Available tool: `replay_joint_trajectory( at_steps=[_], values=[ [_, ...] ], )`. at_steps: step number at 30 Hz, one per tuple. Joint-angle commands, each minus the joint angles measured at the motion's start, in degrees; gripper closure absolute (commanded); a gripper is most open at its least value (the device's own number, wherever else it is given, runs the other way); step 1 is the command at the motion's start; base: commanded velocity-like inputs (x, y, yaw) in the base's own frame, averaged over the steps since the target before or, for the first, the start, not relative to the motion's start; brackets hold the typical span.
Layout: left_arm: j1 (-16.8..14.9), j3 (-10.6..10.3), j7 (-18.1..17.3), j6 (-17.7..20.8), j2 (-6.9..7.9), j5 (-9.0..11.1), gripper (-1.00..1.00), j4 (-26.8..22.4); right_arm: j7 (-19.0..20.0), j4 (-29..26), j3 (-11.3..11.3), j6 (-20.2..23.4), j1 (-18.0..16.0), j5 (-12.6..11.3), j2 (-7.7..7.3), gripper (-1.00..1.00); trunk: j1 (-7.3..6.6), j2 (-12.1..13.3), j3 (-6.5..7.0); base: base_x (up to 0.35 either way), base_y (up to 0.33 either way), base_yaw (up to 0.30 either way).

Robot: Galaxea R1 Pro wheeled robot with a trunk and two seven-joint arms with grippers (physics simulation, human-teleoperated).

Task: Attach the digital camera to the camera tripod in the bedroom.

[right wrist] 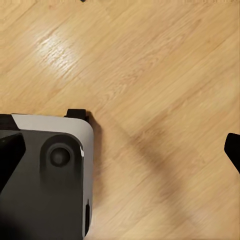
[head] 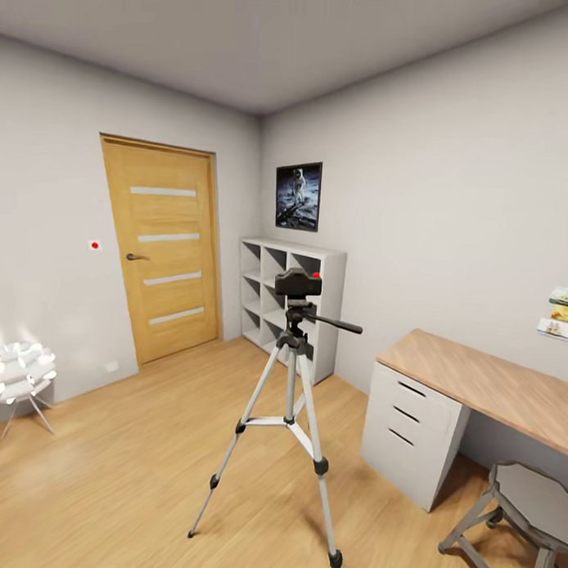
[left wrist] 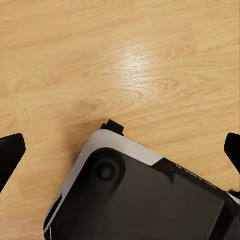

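- Standing out on the light wood floor, well clear of every wall, the camera tripod is upright in your head view, its long axis vertical and its three silver legs splayed down to black feet.
- You see the digital camera sitting level on top of the tripod's black head, its longer side running across your view and the small red mark at its upper right corner; you cannot tell from here which way its lens faces.
- The pan handle sticks out from the head toward the desk side, sloping slightly downward.
- Behind the tripod you have the white cube shelf against the far wall, with the astronaut poster above it and the oak door on the adjoining wall.
- A white lamp stands on the floor by the wall beside the door, and a grey stool sits at the desk's near edge.
- Your left gripper hangs over bare floor with its two dark fingertips spread wide at the edges of the left wrist view, holding nothing; the robot base lies beneath it.
- Your right gripper is likewise spread wide and empty above the floor and a corner of the base.
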Motion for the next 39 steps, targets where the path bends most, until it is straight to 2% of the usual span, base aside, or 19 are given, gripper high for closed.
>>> replay_joint_trajectory(
  at_steps=[1, 39],
  values=[
    [0.0, -0.48, 0.23, 0.01, 0.0, 0.41, -1.0, -0.06, 0.1, 0.13, -0.49, -0.13, -0.05, 0.54, -0.02, -1.0, 0.02, -0.03, 0.07, 0.0, 0.0, 0.0],
    [0.0, -0.48, 0.23, 0.01, 0.0, 0.41, -1.0, -0.05, 0.17, 0.13, -0.4, -1.29, -0.04, 0.62, -0.09, -1.0, 0.02, -0.03, 3.55, 0.0, 0.0, 0.0]
  ],
)
